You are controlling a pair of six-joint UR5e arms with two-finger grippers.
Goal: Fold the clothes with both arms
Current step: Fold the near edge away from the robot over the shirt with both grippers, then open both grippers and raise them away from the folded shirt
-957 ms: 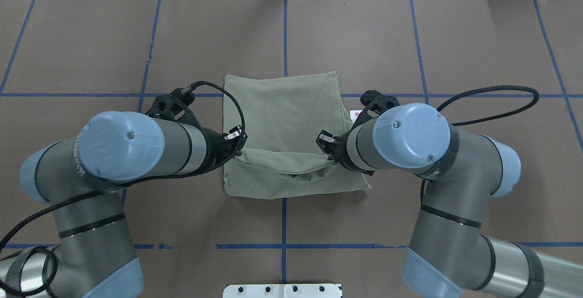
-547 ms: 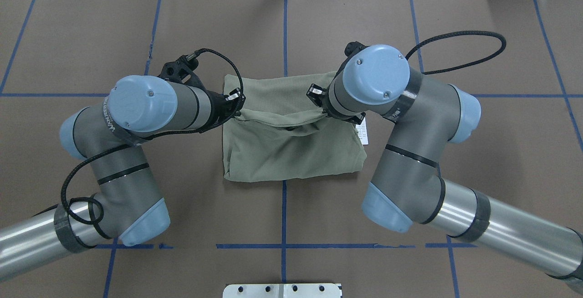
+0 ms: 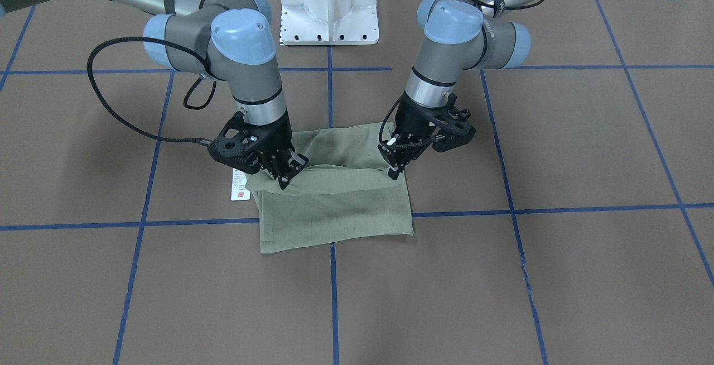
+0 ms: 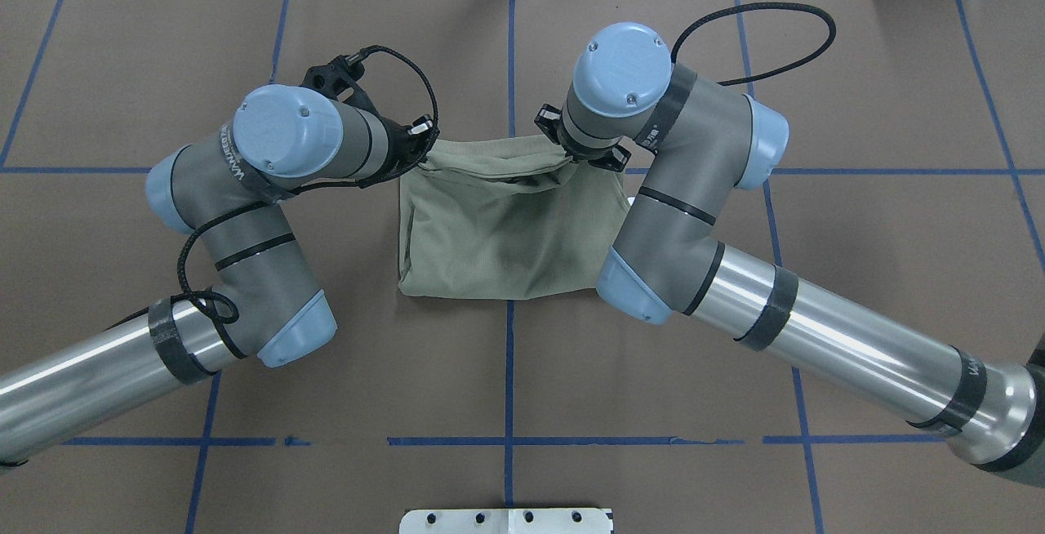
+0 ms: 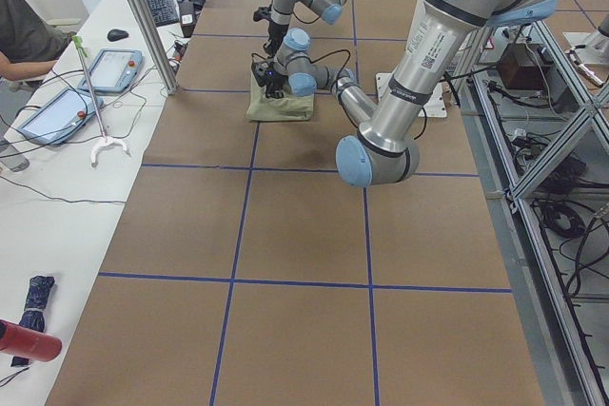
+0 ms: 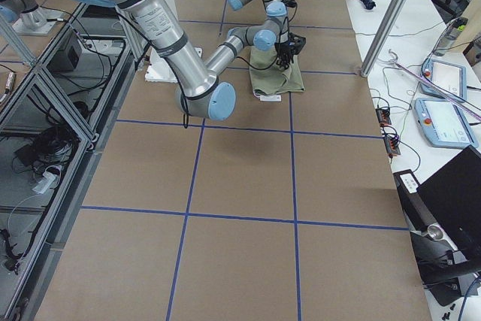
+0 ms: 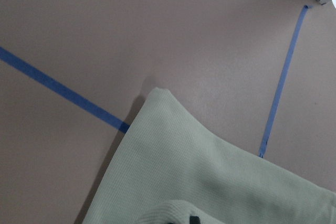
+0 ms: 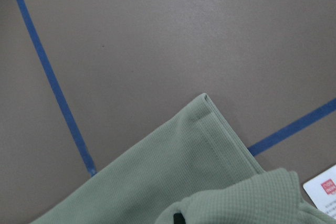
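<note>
The pale sage-green shirt (image 4: pixel 506 232) lies folded on the brown table. It also shows in the front-facing view (image 3: pixel 334 209). My left gripper (image 4: pixel 424 160) is shut on the shirt's lifted edge at its left end, as the front-facing view (image 3: pixel 395 172) shows. My right gripper (image 4: pixel 571 160) is shut on the same edge at its right end, also seen from the front (image 3: pixel 283 181). The held edge sags between them, a little above the lower layer, near the shirt's far edge. The white hang tag (image 3: pixel 240 185) lies beside the right gripper. Both wrist views show the lower layer's far corners (image 7: pixel 210 182) (image 8: pixel 173 182).
The white pedestal base (image 3: pixel 329 2) stands on the robot's side of the table. Blue tape lines (image 4: pixel 509 68) grid the brown table cover. The side views show a bench with tablets (image 5: pixel 57 111) and a person (image 5: pixel 19 26) beyond the far edge.
Both grippers have carried the shirt's near edge away from the robot, over the lower layer to near its far edge. Both arms have stretched forward.
</note>
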